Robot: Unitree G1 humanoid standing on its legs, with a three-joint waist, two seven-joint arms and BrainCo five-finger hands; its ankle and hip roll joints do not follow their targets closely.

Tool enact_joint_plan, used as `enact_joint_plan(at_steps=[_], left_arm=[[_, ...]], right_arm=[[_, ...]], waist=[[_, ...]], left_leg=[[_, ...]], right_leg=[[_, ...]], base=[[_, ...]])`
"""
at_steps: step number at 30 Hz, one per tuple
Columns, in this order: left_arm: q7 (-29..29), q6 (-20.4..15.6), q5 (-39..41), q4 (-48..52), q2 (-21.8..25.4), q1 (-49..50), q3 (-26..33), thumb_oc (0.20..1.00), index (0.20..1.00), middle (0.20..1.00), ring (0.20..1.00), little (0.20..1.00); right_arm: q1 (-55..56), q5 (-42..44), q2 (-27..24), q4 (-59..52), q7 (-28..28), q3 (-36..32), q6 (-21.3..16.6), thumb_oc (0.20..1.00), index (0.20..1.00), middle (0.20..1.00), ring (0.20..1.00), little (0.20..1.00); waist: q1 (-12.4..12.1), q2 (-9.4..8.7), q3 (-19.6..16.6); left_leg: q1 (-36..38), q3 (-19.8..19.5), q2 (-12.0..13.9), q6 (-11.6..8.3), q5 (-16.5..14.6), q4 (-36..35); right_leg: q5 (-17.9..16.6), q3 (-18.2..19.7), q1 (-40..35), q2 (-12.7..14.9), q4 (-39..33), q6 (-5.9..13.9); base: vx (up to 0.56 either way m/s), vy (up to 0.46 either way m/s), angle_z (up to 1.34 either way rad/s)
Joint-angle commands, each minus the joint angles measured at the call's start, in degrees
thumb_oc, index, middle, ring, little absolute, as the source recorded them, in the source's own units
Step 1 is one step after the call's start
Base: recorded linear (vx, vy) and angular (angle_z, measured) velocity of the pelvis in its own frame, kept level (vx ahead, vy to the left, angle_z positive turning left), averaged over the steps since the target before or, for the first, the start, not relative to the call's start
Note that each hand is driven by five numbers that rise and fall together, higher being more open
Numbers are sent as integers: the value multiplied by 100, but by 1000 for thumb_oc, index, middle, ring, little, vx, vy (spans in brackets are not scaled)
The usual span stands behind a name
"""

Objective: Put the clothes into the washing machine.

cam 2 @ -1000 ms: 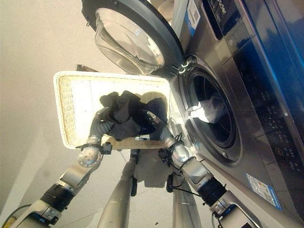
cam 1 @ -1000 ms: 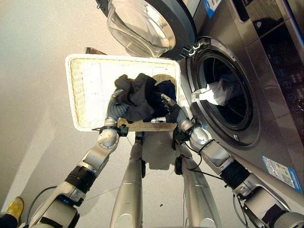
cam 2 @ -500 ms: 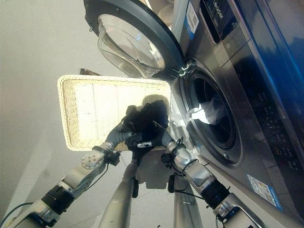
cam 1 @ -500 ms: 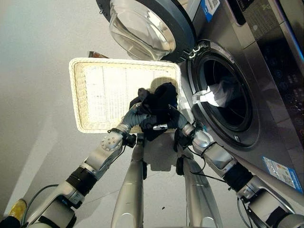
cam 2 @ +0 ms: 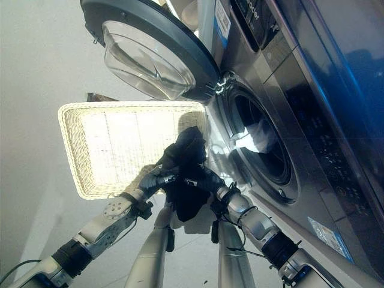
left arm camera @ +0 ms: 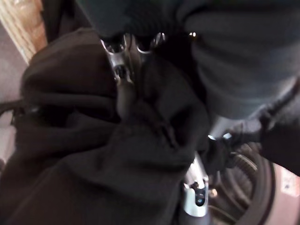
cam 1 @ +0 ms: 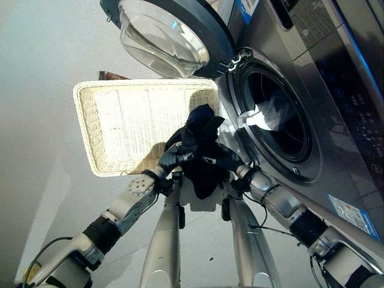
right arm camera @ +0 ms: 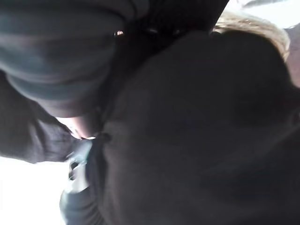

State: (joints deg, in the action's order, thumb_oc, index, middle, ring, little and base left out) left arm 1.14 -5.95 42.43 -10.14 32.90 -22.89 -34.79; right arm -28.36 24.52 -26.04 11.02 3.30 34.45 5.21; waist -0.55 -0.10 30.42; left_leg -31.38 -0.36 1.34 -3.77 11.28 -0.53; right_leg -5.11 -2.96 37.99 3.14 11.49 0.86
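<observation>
Hands come first, nearest the camera: the left hand (cam 1: 170,159) and the right hand (cam 1: 223,160) meet just below the frame's centre, one on each side of a dark garment (cam 1: 200,151) bunched between them. Both wrist views are swamped by black cloth, so whether the fingers are curled into it or merely pressed flat against it cannot be told. The garment is lifted clear of the wicker basket (cam 1: 108,123), its upper fold standing over the basket's near right corner and a long tail hanging down towards six o'clock.

Beyond the hands, towards ten o'clock, the basket sits on the floor with its woven bottom bare. Towards two o'clock the washing machine (cam 1: 327,84) stands with its drum opening (cam 1: 279,123) exposed and a pale cloth (cam 1: 264,117) already lying at the mouth. At twelve o'clock the glass door (cam 1: 171,36) is swung wide.

The likely risk is the hanging tail: if the bundle travels low, it may drag over the drum's rim and stay draped outside. A loose hold could also let the garment slip to the floor. The pale cloth at the mouth may get pushed out or block entry.
</observation>
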Motion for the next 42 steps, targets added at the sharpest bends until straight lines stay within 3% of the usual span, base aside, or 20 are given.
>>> enact_joint_plan(at_steps=[1,2,5,6,9,10,12,13,16,17,19,20,22,23,24,27,29,34,40,42], left_arm=[[-818,-1068,-157,678,-717,-244,0,1000,1000,1000,1000,1000],[-1563,-1164,-604,605,-818,-223,114,1000,1000,1000,1000,1000],[-2083,-1247,-814,553,-869,-195,209,1000,1000,1000,1000,1000],[-2726,-1298,-1081,450,-975,-146,351,1000,1000,1000,1000,1000],[-2726,-1298,-1081,450,-975,-146,351,1000,1000,1000,1000,1000],[-3551,-1329,-1650,303,-1055,-169,514,1000,1000,1000,1000,1000],[-3551,-1329,-1650,303,-1055,-169,514,1000,1000,1000,1000,1000],[-4675,-1118,-2438,126,-1039,-219,747,1000,1000,1000,1000,1000],[-4675,-1118,-2438,126,-1039,-219,747,1000,1000,1000,1000,1000],[-5495,-377,-2944,-131,-790,-538,1084,1000,1000,1000,1000,1000],[-5495,-377,-2944,-131,-790,-538,1084,1000,1000,1000,1000,1000],[-5831,-45,-2997,-613,-611,-868,1386,1000,1000,1000,1000,1000],[-5831,-45,-2997,-613,-611,-868,1386,1000,1000,1000,1000,1000],[-5900,100,-2902,-950,-523,-1083,1610,1000,1000,1000,1000,1000],[-5869,120,-2878,-1307,-483,-1169,1821,1000,1000,1000,1000,1000],[-5821,120,-2904,-1606,-485,-1195,2040,1000,1000,1000,1000,1000],[-5807,107,-2911,-1685,-496,-1193,2111,1000,1000,1000,1000,1000],[-5685,-146,-2885,-2190,-508,-1229,2191,1000,1000,1000,1000,1000],[-5624,-329,-2864,-2479,-514,-1332,2117,1000,1000,1000,1000,1000],[-5542,-439,-2820,-2626,-480,-1359,2045,1000,1000,1000,1000,1000]], right_arm=[[76,673,322,-93,710,737,695,200,200,200,200,200],[145,1072,461,18,944,718,932,200,200,200,200,200],[206,1339,550,105,1113,687,1102,200,200,200,200,200],[295,1682,680,250,1231,612,1270,200,200,200,200,200],[295,1682,680,250,1231,612,1270,200,200,200,200,200],[371,2123,824,433,1342,522,1384,200,200,200,200,200],[371,2123,824,433,1342,522,1384,200,200,200,200,200],[474,2725,930,690,1511,245,1523,200,200,200,200,200],[474,2725,930,690,1511,245,1523,200,200,200,200,200],[475,3825,1003,949,1499,-174,1748,200,200,200,200,200],[475,3825,1003,949,1499,-174,1748,200,200,200,200,200],[436,5201,995,1101,1627,-578,1617,200,200,200,200,200],[436,5201,995,1101,1627,-578,1617,200,200,200,200,200],[291,6193,990,1095,1550,-950,1140,200,200,200,200,200],[72,6972,970,1078,1241,-1424,267,200,200,200,200,200],[-214,7573,985,1066,444,-2120,-934,200,200,200,200,200],[-323,7664,1020,1047,291,-2400,-1161,200,200,200,200,200],[-1141,7963,682,1344,-473,-3593,-2403,200,200,200,200,200],[-1623,7876,348,1732,-912,-3951,-2985,200,200,200,200,200],[-1822,7944,71,2142,-1272,-4237,-3574,200,200,200,200,200]], waist=[[223,178,-63],[184,174,-63],[154,176,-63],[110,201,-63],[110,201,-63],[84,253,-63],[84,253,-63],[77,311,-63],[77,311,-63],[42,289,-63],[42,289,-63],[25,267,-63],[25,267,-63],[39,261,-63],[70,266,-63],[130,276,-63],[149,293,-63],[188,381,-63],[153,442,-63],[126,476,-63]], left_leg=[[-131,108,-303,279,165,36],[-120,56,-311,289,190,24],[-134,15,-309,295,205,35],[-106,-62,-313,305,222,16],[-106,-62,-313,305,222,16],[-127,-149,-314,314,250,40],[-127,-149,-314,314,250,40],[-141,-294,-344,300,215,197],[-141,-294,-344,300,215,197],[-118,-355,-314,255,111,416],[-118,-355,-314,255,111,416],[-126,-361,-275,218,106,509],[-126,-361,-275,218,106,509],[-144,-354,-254,197,71,598],[-180,-337,-245,173,37,686],[-197,-280,-220,167,-5,725],[-218,-256,-204,163,-5,722],[-280,-155,-138,146,-3,610],[-313,-116,-101,127,49,449],[-319,-101,-101,125,82,340]], right_leg=[[-831,51,-337,16,-828,240],[-791,58,-359,-5,-781,230],[-738,57,-360,-20,-714,212],[-615,71,-409,-52,-595,191],[-615,71,-409,-52,-595,191],[-502,111,-409,-98,-437,161],[-502,111,-409,-98,-437,161],[-346,90,-417,-126,-213,111],[-346,90,-417,-126,-213,111],[-181,-21,-454,-75,35,81],[-181,-21,-454,-75,35,81],[-156,-91,-450,-71,168,91],[-156,-91,-450,-71,168,91],[-104,-113,-410,-72,301,100],[-70,-96,-362,-99,390,101],[-46,-55,-326,-154,423,82],[-54,-39,-296,-178,415,78],[-55,9,-201,-230,364,81],[-63,7,-145,-249,316,84],[-82,-22,-132,-234,271,86]], base=[[-11,-157,-4],[-7,-130,-1],[-4,-137,4],[4,-111,4],[3,-85,5],[4,-144,11],[14,-178,14],[24,-213,17],[38,-143,34],[91,-218,85],[72,-189,62],[54,-160,38],[52,-125,37],[84,-148,26],[98,-158,21],[39,-30,-7],[-10,15,-23],[4,18,-10],[-7,17,-8],[-12,13,-11]])
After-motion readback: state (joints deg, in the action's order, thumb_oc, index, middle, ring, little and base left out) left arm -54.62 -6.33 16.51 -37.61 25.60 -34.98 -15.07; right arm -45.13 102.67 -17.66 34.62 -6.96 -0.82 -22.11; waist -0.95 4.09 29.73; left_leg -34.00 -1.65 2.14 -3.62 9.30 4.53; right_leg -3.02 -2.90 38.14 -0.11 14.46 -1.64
